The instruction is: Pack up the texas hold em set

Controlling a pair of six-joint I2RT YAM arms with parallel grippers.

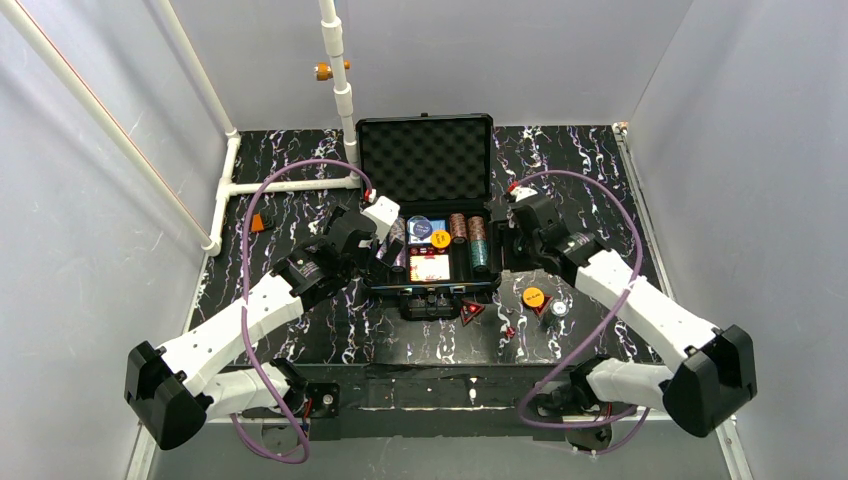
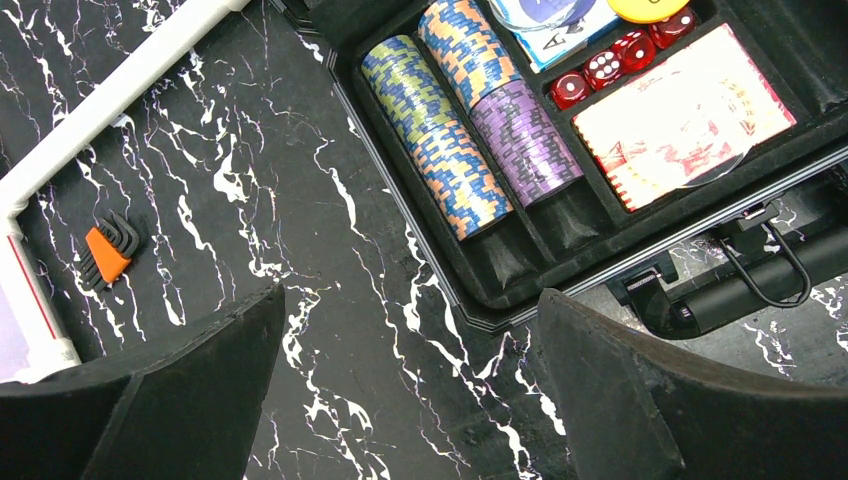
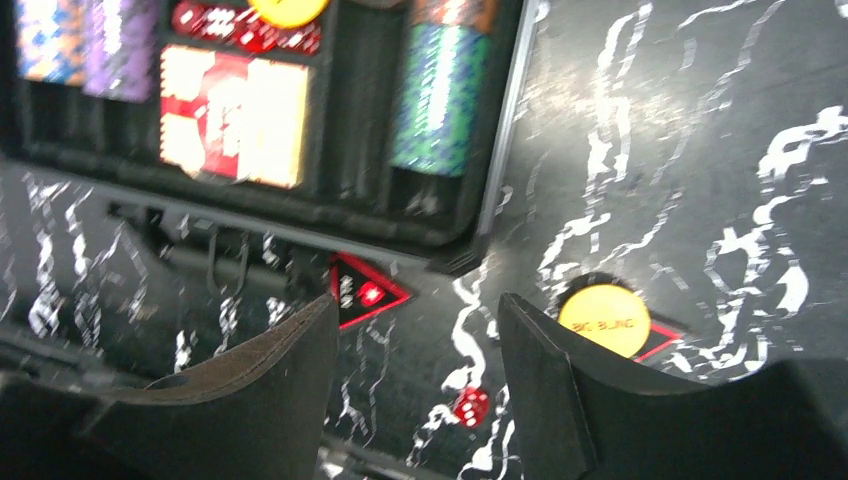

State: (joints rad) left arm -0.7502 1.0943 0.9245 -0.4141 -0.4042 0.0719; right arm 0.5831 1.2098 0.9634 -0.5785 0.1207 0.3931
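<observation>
The black case (image 1: pixel 364 205) lies open mid-table, its foam lid (image 1: pixel 425 158) upright at the back. Inside are chip rows (image 1: pixel 470 240), a card deck (image 1: pixel 430 268) and an orange disc (image 1: pixel 440 238). In front of the case lie an orange disc (image 1: pixel 533 297), a clear disc (image 1: pixel 559 309), a red-black triangle (image 1: pixel 472 309) and a red die (image 3: pixel 470 405). My left gripper (image 2: pixel 410 400) is open and empty over the table at the case's front left corner. My right gripper (image 3: pixel 420 390) is open and empty above the die, beside the orange "BIG BLIND" disc (image 3: pixel 603 320).
The case handle (image 2: pixel 760 285) sticks out at the front. An orange hex-key set (image 2: pixel 105 250) lies left of the case near a white pipe frame (image 1: pixel 290 184). White walls close in the table on three sides.
</observation>
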